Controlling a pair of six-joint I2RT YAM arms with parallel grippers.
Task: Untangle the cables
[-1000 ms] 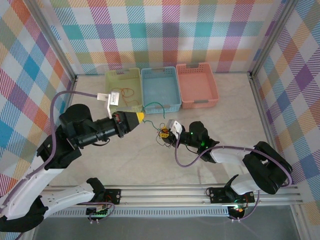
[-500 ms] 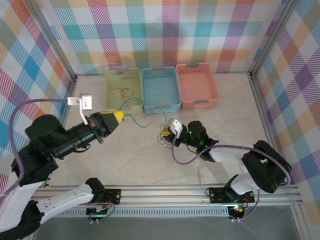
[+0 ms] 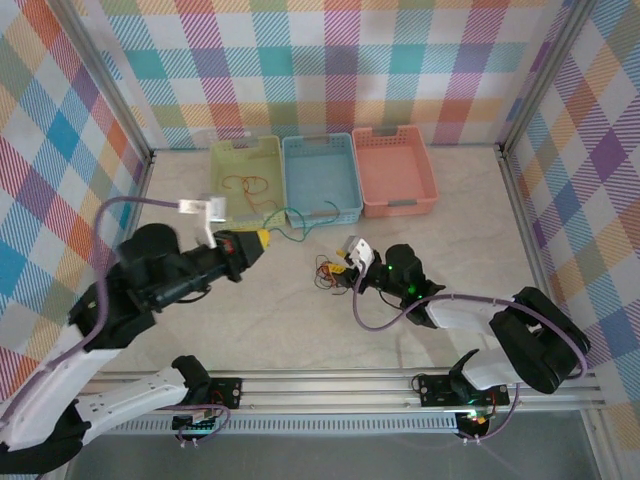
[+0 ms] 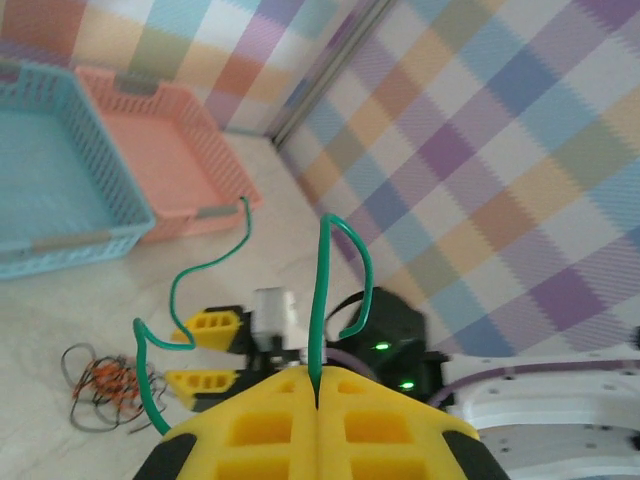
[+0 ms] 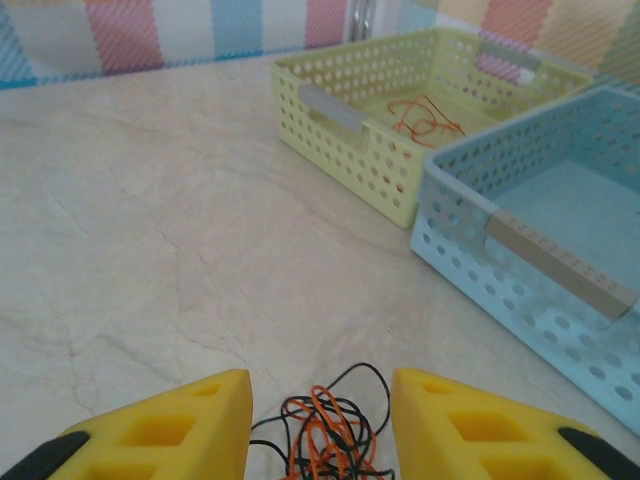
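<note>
The left gripper (image 4: 315,392) is pressed fully closed on the green cable (image 4: 318,300), which rises from the seam between its yellow fingers. The part of the cable below the pinch comes into view left of those fingers. From above, the cable runs right and far from the gripper toward the near wall of the blue basket (image 3: 291,180), where it is too thin to trace to its end.

The right gripper (image 5: 318,392) stands part open with a clear gap between its fingers. The tangle (image 5: 325,435) of orange and black cables lies on the surface (image 3: 450,260) in that gap, and I cannot tell if it touches either finger. The near part of the tangle is cut off by the bottom edge of the right wrist view. In the top view it is a small knot just left of the gripper, and its strands cannot be counted.

A red-orange cable (image 3: 247,184) lies loose in the yellow-green basket (image 3: 215,172). That basket, the blue one and the pink basket (image 3: 400,208) sit side by side along the far edge.

The surface is bare near and left of the tangle, and also right of the right arm as far as the metal frame rail. The left arm fills the near left.
</note>
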